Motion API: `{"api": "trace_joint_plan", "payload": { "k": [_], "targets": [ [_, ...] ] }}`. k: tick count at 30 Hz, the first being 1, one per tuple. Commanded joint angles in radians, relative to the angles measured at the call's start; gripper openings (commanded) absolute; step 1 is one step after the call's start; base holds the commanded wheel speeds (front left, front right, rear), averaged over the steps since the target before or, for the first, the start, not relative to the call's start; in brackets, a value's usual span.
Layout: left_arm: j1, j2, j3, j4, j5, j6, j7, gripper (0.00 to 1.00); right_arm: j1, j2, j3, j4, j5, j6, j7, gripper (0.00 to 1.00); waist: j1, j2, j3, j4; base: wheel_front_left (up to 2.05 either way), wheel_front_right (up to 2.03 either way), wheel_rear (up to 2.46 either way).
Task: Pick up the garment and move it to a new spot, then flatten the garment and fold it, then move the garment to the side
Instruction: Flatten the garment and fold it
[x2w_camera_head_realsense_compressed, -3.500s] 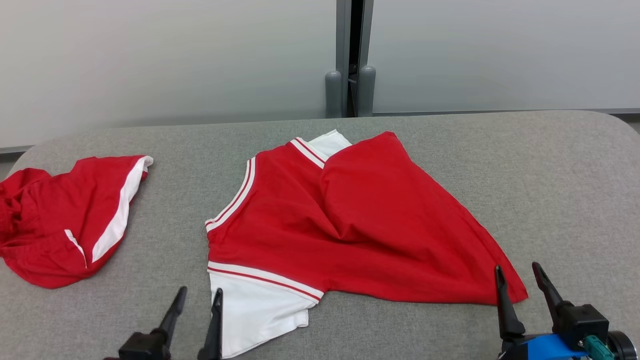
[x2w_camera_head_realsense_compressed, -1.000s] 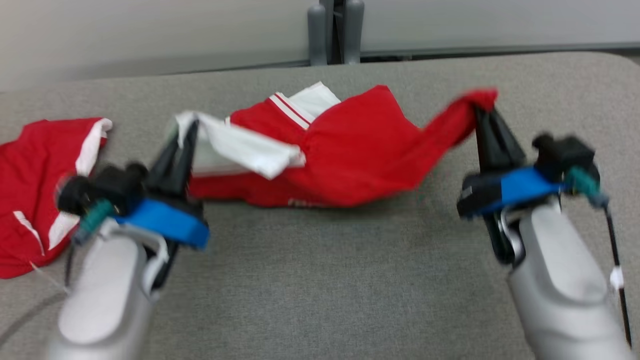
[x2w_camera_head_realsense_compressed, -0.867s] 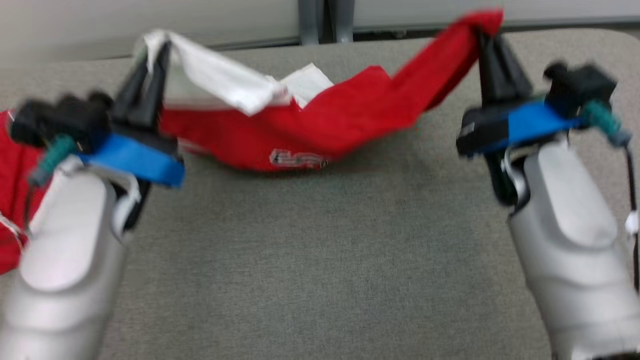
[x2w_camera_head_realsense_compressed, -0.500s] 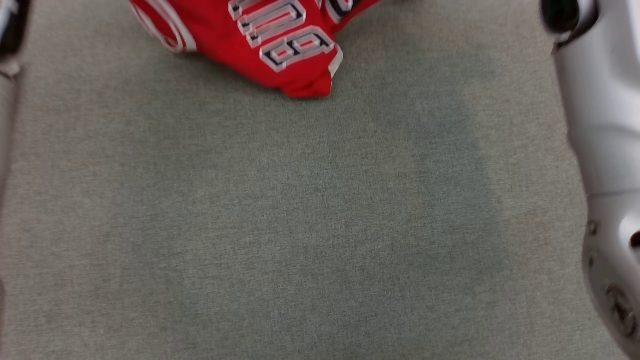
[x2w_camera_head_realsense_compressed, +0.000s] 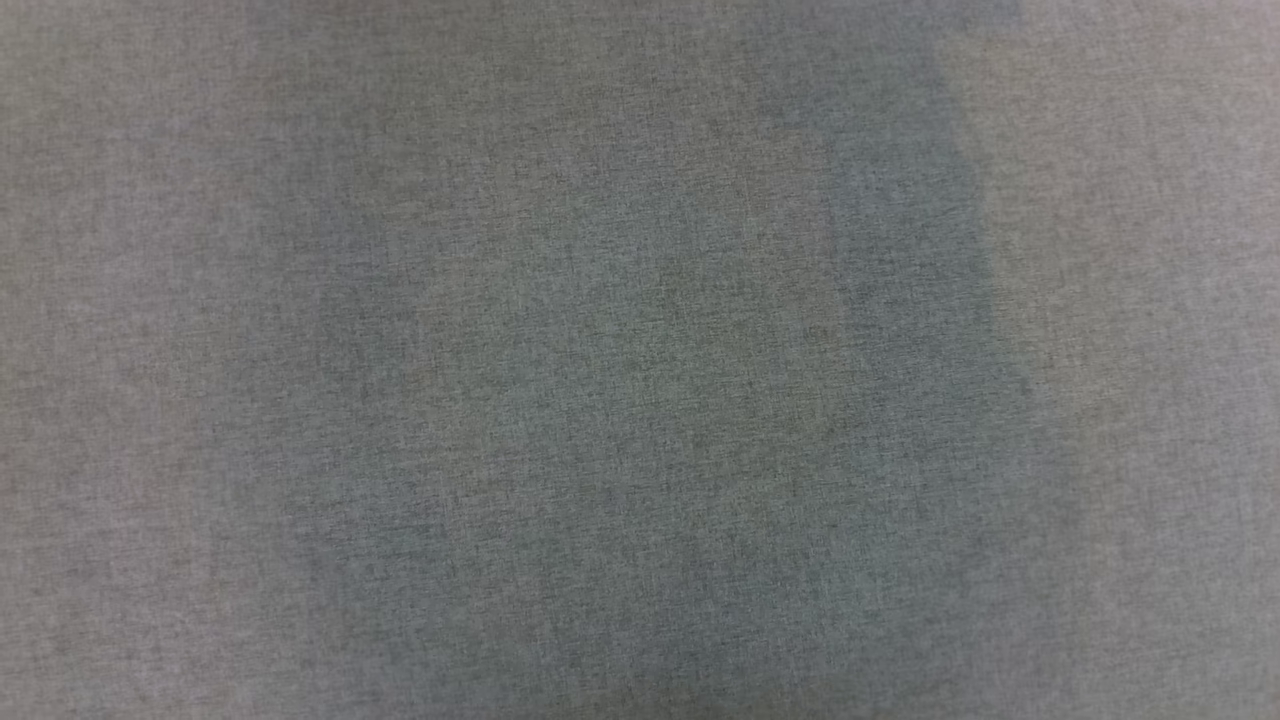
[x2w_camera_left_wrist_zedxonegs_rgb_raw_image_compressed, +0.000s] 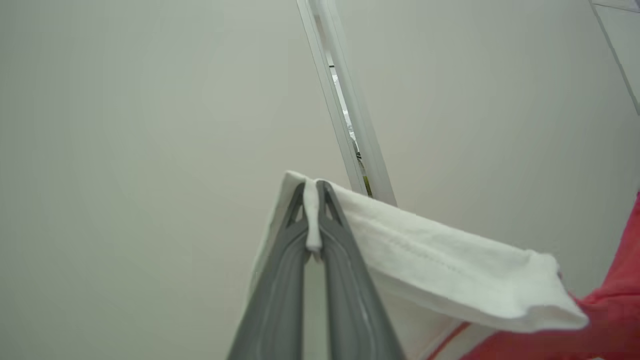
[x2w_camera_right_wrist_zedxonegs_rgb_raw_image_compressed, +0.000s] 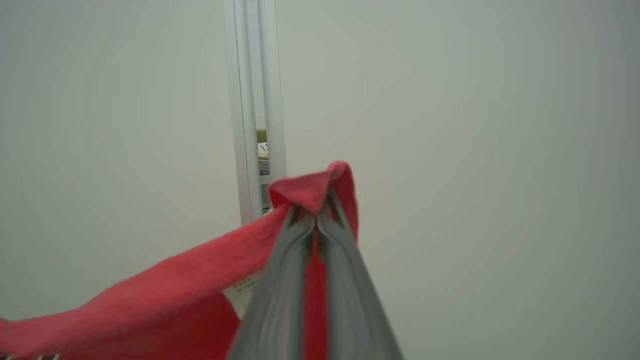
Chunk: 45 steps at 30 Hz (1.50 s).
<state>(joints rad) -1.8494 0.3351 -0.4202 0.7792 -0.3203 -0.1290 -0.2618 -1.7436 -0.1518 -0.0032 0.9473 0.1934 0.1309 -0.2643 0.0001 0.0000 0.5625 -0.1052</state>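
Between the tips of the left gripper (x2w_camera_left_wrist_zedxonegs_rgb_raw_image_compressed: 313, 195) a white fold of the garment (x2w_camera_left_wrist_zedxonegs_rgb_raw_image_compressed: 440, 270) is pinched, the jaws pressed together on it. The right gripper (x2w_camera_right_wrist_zedxonegs_rgb_raw_image_compressed: 315, 215) is likewise clamped on a red corner, which peaks over its tips and runs off toward the lower left of the right wrist view. From each pinch the cloth trails away toward the other arm, so the garment hangs in the air, strung between the two grippers. Behind it is a pale wall (x2w_camera_left_wrist_zedxonegs_rgb_raw_image_compressed: 150, 125) with a grey post (x2w_camera_right_wrist_zedxonegs_rgb_raw_image_compressed: 255, 100).

The sag and the soft folds suggest a light, limp knit. It will probably drape and hold no shape, and it is unlikely to be damaged by handling. Thin edges can creep out of narrow tips, so a stitched hem, like the white edge now held, looks the safer place to grip. Two corners held well apart should help spread it flat when it is lowered.

Most of the garment is cut off at the frame edges. Its middle, how low it hangs, and whether any part touches the table (x2w_camera_head_realsense_compressed: 640, 360) cannot be told. The head view is blurred and gives grey table cloth with faint shadows.
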Motion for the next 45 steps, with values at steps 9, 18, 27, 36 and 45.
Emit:
{"api": "trace_joint_plan", "payload": {
  "k": [9,18,27,36,45],
  "targets": [
    [0.000,-0.004,-0.030,-0.020,0.008,-0.001,-0.003,0.00,0.037,0.007,-0.004,-0.037,-0.008,0.000,0.000,0.00,-0.0001,0.0000,0.046,0.017,0.00,0.00,0.00],
    [0.314,-0.009,0.050,-0.228,-0.024,0.012,-0.004,0.00,0.292,0.001,0.047,-0.172,0.042,0.000,0.000,0.00,-0.0001,0.0000,0.050,0.049,0.00,0.00,0.00],
    [0.868,-0.050,0.164,-0.523,-0.002,0.070,-0.004,0.00,0.720,0.009,0.044,-0.326,0.116,0.000,0.000,0.00,-0.0001,0.0000,-0.073,0.067,0.00,0.00,0.00],
    [1.318,-0.140,0.247,-0.703,0.006,0.084,-0.004,0.00,1.068,0.021,0.049,-0.412,0.170,0.000,0.000,0.00,-0.0001,0.0000,-0.183,0.081,0.00,0.00,0.00],
    [1.687,-0.235,0.302,-0.740,0.011,0.060,-0.004,0.00,1.365,0.031,0.034,-0.446,0.226,0.000,0.000,0.00,-0.0001,0.0000,-0.302,0.096,0.00,0.00,0.00]
  ]
}}
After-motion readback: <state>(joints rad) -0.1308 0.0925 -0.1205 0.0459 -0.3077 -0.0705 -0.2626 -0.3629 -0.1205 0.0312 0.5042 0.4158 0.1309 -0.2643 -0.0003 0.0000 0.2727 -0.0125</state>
